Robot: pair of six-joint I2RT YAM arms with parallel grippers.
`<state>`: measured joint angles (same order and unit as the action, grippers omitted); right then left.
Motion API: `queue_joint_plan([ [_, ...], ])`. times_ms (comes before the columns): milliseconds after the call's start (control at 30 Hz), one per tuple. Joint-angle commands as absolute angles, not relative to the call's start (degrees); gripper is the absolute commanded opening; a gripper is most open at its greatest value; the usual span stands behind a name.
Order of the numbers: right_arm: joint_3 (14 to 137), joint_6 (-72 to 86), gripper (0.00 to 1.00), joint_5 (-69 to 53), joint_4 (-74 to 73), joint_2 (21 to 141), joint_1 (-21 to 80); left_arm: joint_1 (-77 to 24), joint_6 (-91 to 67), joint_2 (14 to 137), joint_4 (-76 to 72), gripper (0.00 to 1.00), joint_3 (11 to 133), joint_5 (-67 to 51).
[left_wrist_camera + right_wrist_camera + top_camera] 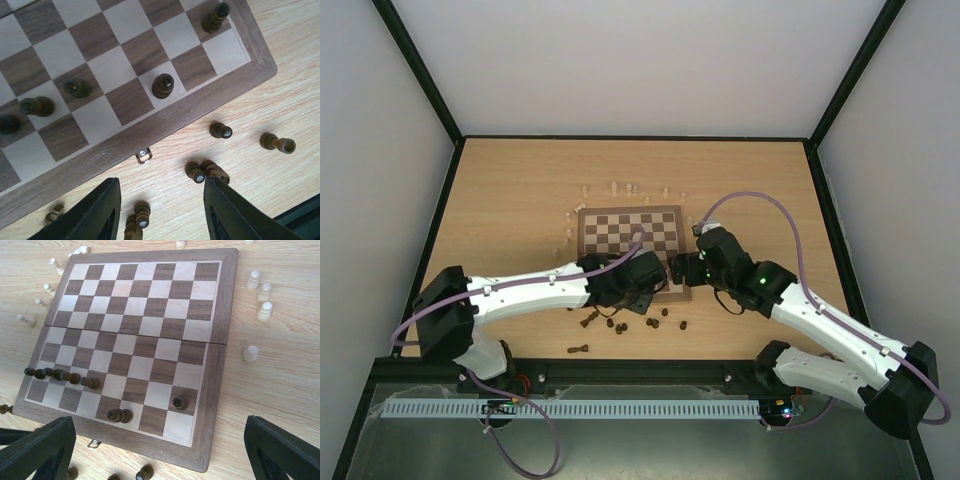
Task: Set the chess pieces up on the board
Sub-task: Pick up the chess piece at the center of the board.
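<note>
Currently hovering with left gripper parted and empty over dark chess pieces beside the board, right gripper spread wide, risking knocking touching neighbours while pinching.

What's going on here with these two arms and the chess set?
Two robot arms are setting up a chessboard. Several dark pieces stand near its near edge; more dark ones sit on the table in front, and the pale pieces are all off the board. The left claw and right claw hover over that edge, open and empty.
</note>
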<state>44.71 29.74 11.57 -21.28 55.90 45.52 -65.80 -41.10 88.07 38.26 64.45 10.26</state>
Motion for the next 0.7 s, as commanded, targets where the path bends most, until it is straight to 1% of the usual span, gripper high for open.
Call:
queue_joint_plan([
  [0,44.0,30.5,0.93,14.7,-22.7,54.2,45.7,-67.0,-41.5,89.7,37.7,0.49,66.3,9.6],
  [267,43.6,31.1,0.94,17.7,-22.6,48.8,45.1,-67.5,-40.7,95.0,37.8,0.5,70.3,9.2],
  [667,43.6,30.9,0.94,16.3,-22.5,48.4,44.5,-69.0,-39.7,102.3,37.4,0.5,74.8,8.5],
])
